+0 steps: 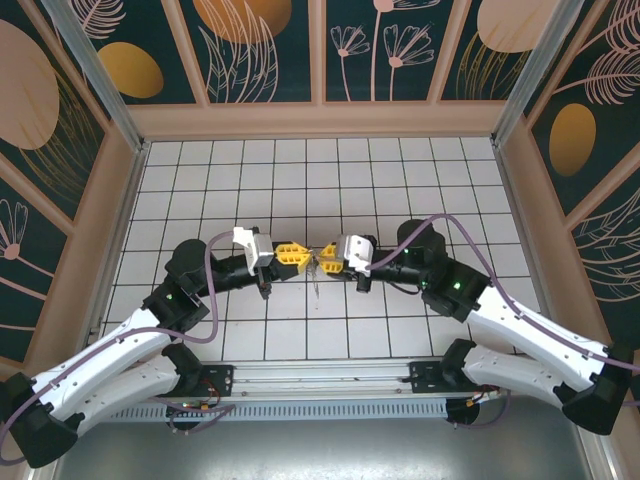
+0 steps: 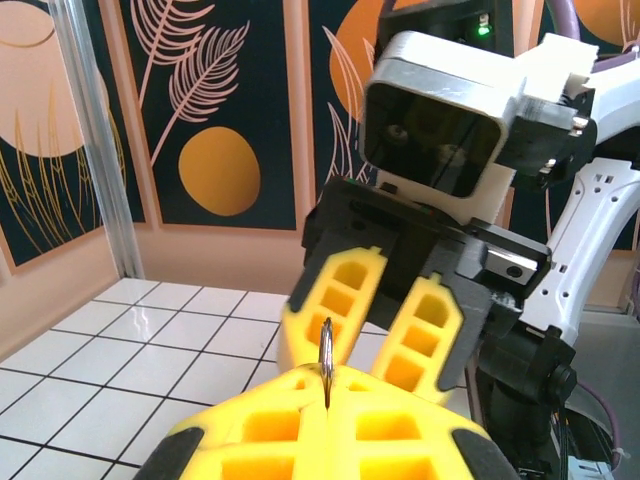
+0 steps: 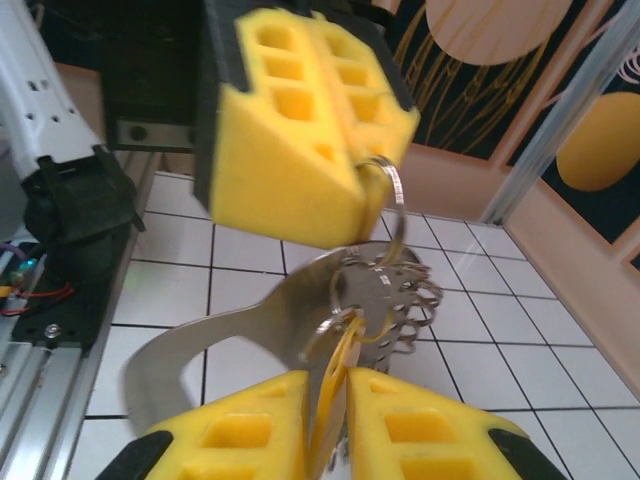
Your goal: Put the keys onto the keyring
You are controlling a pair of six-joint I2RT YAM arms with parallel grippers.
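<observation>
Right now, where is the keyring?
In the right wrist view the keyring hangs above the tiles, one of its rings pinched in the jaws of the left gripper, beside the key held by the right gripper.

Seen from above, the keyring point(image 1: 316, 272) is too small to make out in detail. In the right wrist view the left gripper point(image 3: 350, 165) is blurred. The key point(image 3: 337, 352) is mostly hidden between the fingers of the right gripper point(image 3: 328, 390).

The left tool point(image 1: 293, 255) and right tool point(image 1: 327, 256) have matt yellow plastic fingers with moulded hollows. The keyring point(image 3: 200, 345) is smooth, dull grey metal carrying thin, bright wire rings. The key point(image 3: 335, 365) looks like smooth yellow plastic. The surface point(image 1: 250, 180) is glossy white tile.
</observation>
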